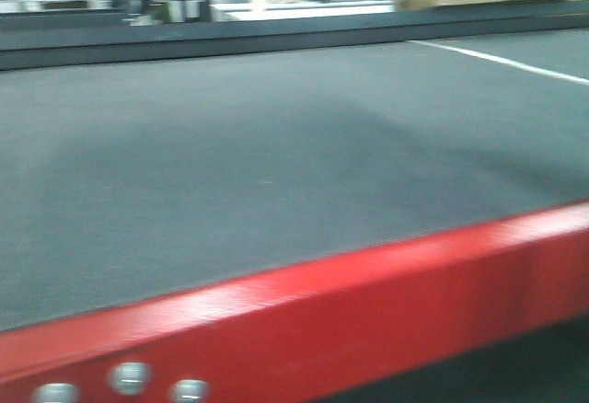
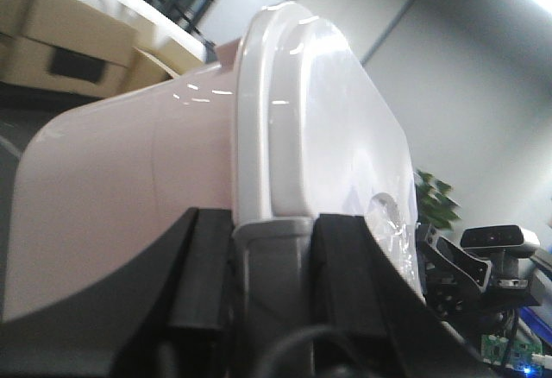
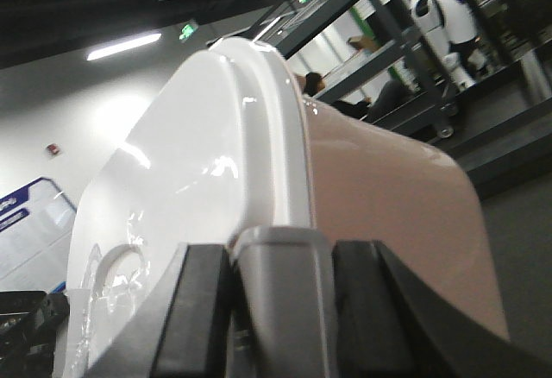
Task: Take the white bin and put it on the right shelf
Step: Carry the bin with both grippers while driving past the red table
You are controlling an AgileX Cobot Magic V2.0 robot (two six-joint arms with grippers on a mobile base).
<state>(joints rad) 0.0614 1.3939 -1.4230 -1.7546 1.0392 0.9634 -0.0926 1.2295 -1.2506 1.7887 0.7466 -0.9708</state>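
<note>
The bin [image 2: 121, 179] is carried between both arms. The left gripper [image 2: 272, 261] and right gripper [image 3: 280, 266] are each clamped on a grey handle [image 2: 274, 238] at its ends. Grabbing looks done. No shelf is in view, only a red-edged surface [image 1: 368, 283], so placing is still to do.

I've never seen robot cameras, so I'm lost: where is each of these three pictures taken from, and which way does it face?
Front-facing: low at the robot's front, looking across a red-framed table with dark grey mat top; no robot parts show.
Left wrist: on the left arm, looking along the left gripper, black fingers flanking a grey handle on a pale pinkish-white plastic bin.
Right wrist: on the right arm, the right gripper likewise flanking a grey handle.
Both wrist views share the bin.
</note>
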